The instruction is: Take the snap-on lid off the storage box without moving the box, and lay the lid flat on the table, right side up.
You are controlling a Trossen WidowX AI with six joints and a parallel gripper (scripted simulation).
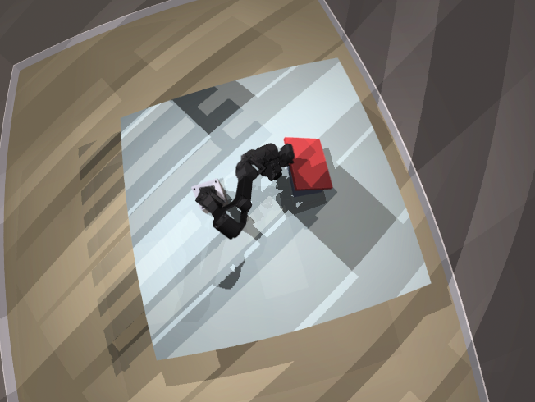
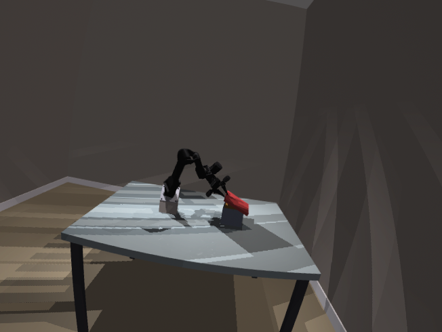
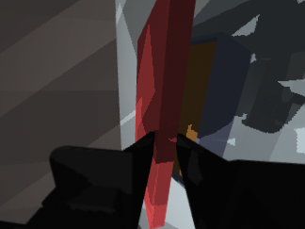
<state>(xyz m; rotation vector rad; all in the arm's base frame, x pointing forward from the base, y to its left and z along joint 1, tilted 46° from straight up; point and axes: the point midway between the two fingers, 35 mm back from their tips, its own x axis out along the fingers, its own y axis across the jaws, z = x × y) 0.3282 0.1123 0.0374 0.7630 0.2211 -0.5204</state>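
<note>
A red snap-on lid (image 1: 308, 163) (image 2: 236, 203) (image 3: 157, 93) is tilted over a dark blue storage box (image 2: 231, 217) (image 3: 225, 89). The lid's edge nearest the arm is raised and its far edge hangs lower over the box. My gripper (image 1: 289, 161) (image 2: 226, 192) (image 3: 165, 137) is shut on that raised edge of the lid. In the wrist view the gap between lid and box shows the box's orange inside (image 3: 198, 103). In the top view the box is almost wholly hidden under the lid.
The arm's base (image 1: 208, 192) (image 2: 169, 196) stands on the grey table (image 1: 267, 298) (image 2: 171, 246) to the left of the box. The table's right edge (image 1: 402, 181) lies beyond the box.
</note>
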